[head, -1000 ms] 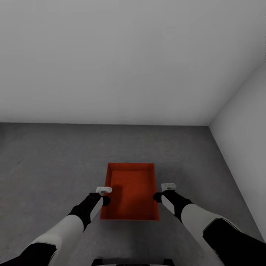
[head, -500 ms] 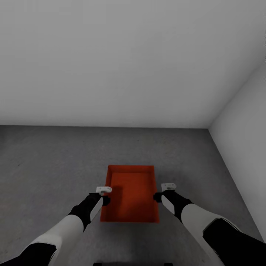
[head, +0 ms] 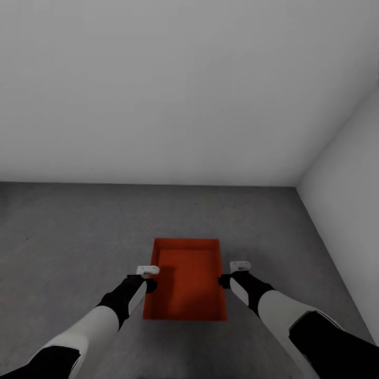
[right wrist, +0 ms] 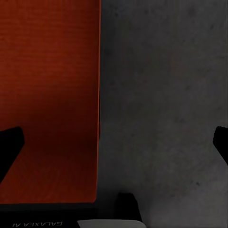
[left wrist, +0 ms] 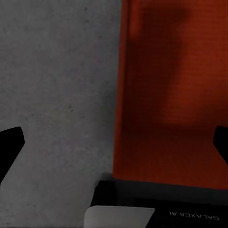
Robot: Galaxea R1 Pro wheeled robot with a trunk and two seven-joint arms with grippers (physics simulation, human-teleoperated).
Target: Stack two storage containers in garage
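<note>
Left gripper (head: 148, 270): your jaws are spread wide. In the left wrist view the two dark fingertips (left wrist: 10, 142) sit far apart, one over bare concrete, the other over the box's inside, straddling its long wall and gripping nothing.
Right gripper (head: 240, 266): likewise released. Its fingers (right wrist: 9, 142) straddle the opposite long wall and hold nothing.
Storage container (head: 185, 279): one red-orange lidless box lies flat on the dark grey garage floor (head: 68, 231), directly in front of you and between your two wrists, its long axis pointing away toward the white wall (head: 158, 95). It looks level and settled, well apart from the side wall.
Task progress: I judge this box to be the bottom one of the stack. It seems placed, so the second box is what remains.
Handling: expect the box to be light and stiff, with thin straight walls and a smooth, probably slippery surface. One-handed it would likely twist in the pinch.
Where to hold: if you need to shift it, pinch each long wall near its middle, one gripper per side, one finger inside and one outside.
Risk: dragging a fingertip along a wall as you lift away could skid the box, so rise straight up.
</note>
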